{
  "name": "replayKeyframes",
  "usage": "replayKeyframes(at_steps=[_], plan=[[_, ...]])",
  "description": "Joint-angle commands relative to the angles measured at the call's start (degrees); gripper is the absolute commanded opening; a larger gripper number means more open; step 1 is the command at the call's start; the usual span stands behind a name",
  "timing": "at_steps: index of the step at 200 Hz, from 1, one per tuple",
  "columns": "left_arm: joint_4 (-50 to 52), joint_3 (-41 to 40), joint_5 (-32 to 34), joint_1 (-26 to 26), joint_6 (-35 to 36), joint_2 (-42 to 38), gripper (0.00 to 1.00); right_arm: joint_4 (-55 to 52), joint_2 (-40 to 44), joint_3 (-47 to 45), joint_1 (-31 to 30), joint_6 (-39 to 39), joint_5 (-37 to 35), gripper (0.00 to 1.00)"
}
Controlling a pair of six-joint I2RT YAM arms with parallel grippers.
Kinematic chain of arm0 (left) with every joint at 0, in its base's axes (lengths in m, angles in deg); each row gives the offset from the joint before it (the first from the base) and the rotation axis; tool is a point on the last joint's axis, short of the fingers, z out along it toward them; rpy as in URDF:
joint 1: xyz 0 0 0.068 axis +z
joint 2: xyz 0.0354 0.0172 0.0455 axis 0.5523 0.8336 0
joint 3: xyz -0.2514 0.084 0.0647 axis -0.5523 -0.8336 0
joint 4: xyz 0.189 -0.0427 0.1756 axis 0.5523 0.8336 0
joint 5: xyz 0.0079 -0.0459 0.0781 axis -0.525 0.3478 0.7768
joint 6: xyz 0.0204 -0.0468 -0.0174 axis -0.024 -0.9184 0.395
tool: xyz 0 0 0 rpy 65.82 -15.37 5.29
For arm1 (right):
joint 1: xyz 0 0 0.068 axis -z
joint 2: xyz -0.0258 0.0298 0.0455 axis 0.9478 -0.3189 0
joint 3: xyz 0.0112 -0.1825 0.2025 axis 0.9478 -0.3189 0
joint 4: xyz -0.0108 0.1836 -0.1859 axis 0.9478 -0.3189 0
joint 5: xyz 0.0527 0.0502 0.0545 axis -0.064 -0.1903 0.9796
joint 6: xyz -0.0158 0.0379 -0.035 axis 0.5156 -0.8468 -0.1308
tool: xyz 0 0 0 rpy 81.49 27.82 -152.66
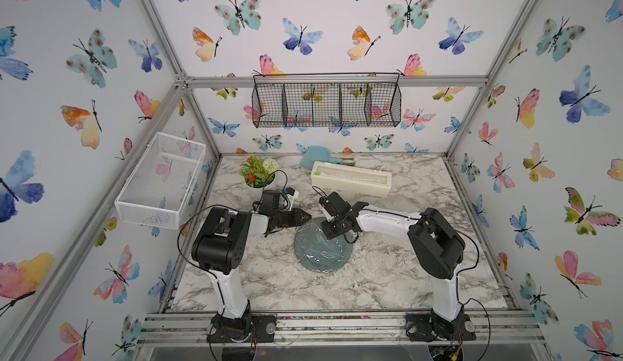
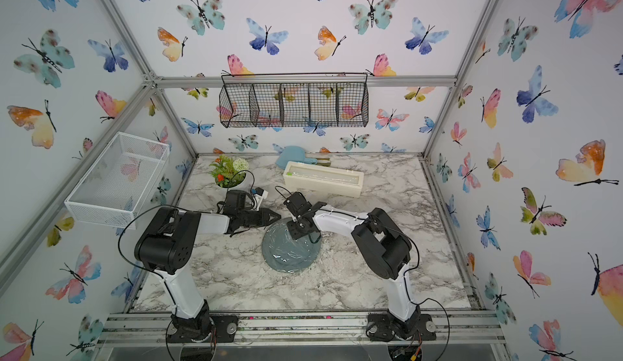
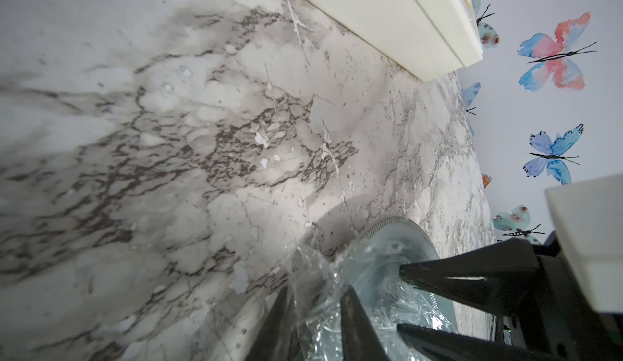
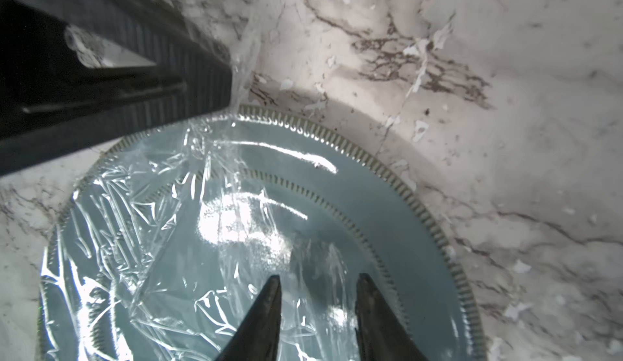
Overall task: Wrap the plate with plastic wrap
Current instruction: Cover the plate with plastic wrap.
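Pinching wrap edge at plate rim, with slip and bunching the likely failures.
Plate mid-surface, wrap crumpled over part of it, one stretch of rim bare. Left end effector at the rim with a film edge between near-closed tips; cannot tell if clamped. Right end effector released, tips apart low over the covered centre, contact unclear. Likely risks: thin film sliding out of a loose pinch; a hard pull dragging the plate or peeling off the covered part; film clinging to itself and leaving rim bare.
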Motion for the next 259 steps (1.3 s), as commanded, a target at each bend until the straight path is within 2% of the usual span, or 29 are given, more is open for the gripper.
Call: replayKeyframes(at_steps=[1, 41, 61, 99, 132, 217, 259], plan=[[0.26, 0.42, -0.36, -0.35, 0.59, 0.3, 0.25, -1.72, 0.16, -1.5, -0.38, -0.84, -3.59, 0.39], [0.66, 0.32, -0.04, -0.35, 0.81, -0.24, 0.24, -3.19, -0.98, -2.13, -1.38, -0.65, -7.04, 0.37], [0.79, 0.42, 0.06, -0.35, 0.8, -0.23, 0.23, -2.99, -1.59, -2.74, -1.71, -1.08, -7.13, 0.28], [1.37, 1.05, 0.92, -0.61, 0.76, -0.72, 0.22, -2.57, 0.4, -2.04, -1.7, -1.19, -7.21, 0.02], [4.12, 3.25, 2.9, -2.01, 1.76, -1.54, 0.22, -2.54, 2.12, -1.51, -1.7, -1.48, -8.76, 0.02], [9.16, 7.93, 5.78, -3.07, 3.27, -0.52, 0.17, 1.15, 10.89, -8.78, -1.37, -6.75, -22.12, 0.02], [12.23, 11.11, 7.26, -3.94, 4.65, 2.07, 0.15, 1.78, 10.46, -10.9, 0.84, -7.35, -20.82, 0.02]])
